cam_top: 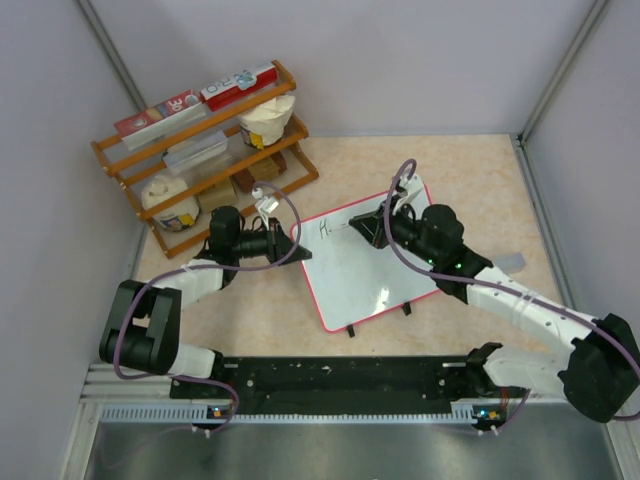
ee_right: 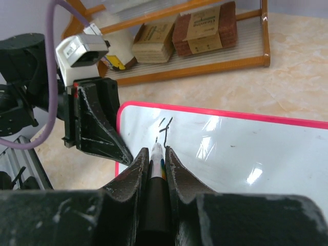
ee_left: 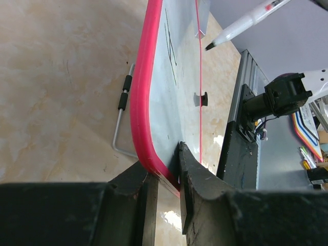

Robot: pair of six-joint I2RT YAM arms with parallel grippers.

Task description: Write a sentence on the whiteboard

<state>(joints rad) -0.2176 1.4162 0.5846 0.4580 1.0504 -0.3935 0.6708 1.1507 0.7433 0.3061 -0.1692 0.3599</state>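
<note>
Whiteboard (cam_top: 370, 275): glossy white rectangular board with a thin red rim and rounded corners. It stands propped up at a slant, skewed, at the middle of the beige speckled tabletop (cam_top: 470, 180), with small black feet along its 6 o'clock edge.
Sentence (cam_top: 323, 228): only a few thin black marker strokes, near the board's 10 o'clock corner.
Left end effector (cam_top: 297, 248): clamped on the board's red rim at its 9 o'clock edge, one finger on each face.
Right end effector (cam_top: 375, 228): closed tight on a white-barrelled marker pen (ee_right: 156, 171), over the board's 12 o'clock edge. The pen tip is just beside the strokes; whether it touches cannot be told.
Wooden rack (cam_top: 200, 130): orange-brown tiered shelf at 10 o'clock from the board, holding boxes and tubs.
</note>
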